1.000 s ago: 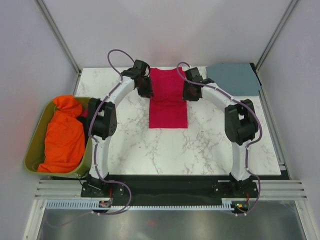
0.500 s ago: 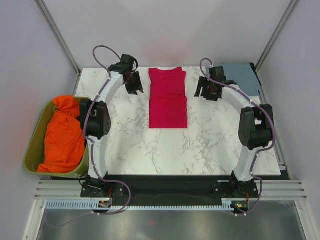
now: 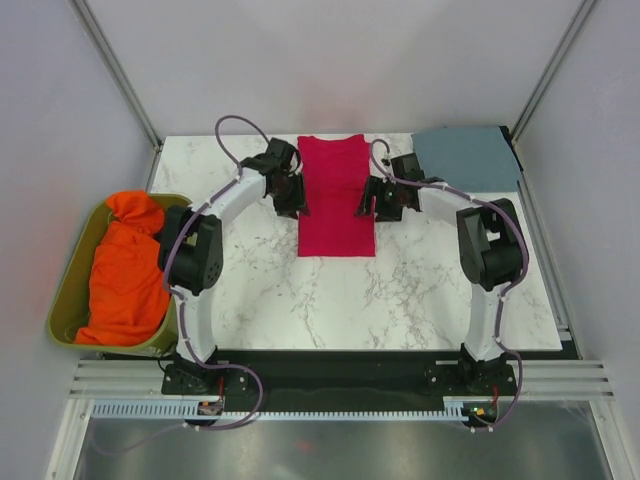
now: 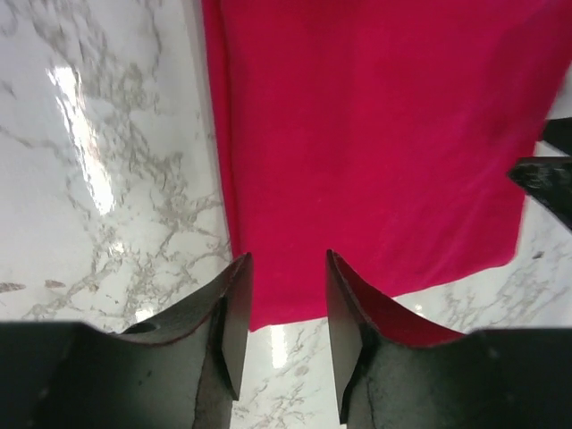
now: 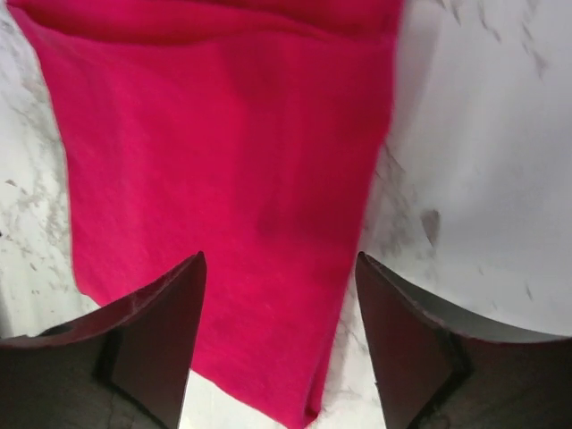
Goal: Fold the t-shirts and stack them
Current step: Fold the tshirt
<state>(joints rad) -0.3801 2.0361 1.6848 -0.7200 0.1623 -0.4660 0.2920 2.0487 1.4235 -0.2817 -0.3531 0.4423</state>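
Jaws parted and empty on left gripper (image 4: pixel 286 261) and, wider, on right gripper (image 5: pixel 279 259), hovering at 9 and 3 o'clock of the crimson t-shirt (image 3: pixel 337 215), likely to pinch its long edges for another fold. Lies flat on the table (image 3: pixel 300 300), blue-grey t-shirt (image 3: pixel 465 157) folded at 2 o'clock. Half a second back, swung well clear; now drawn in beside the cloth.

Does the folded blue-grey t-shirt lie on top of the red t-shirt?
No, the blue-grey t-shirt lies by itself in the far right corner, apart from the red t-shirt.
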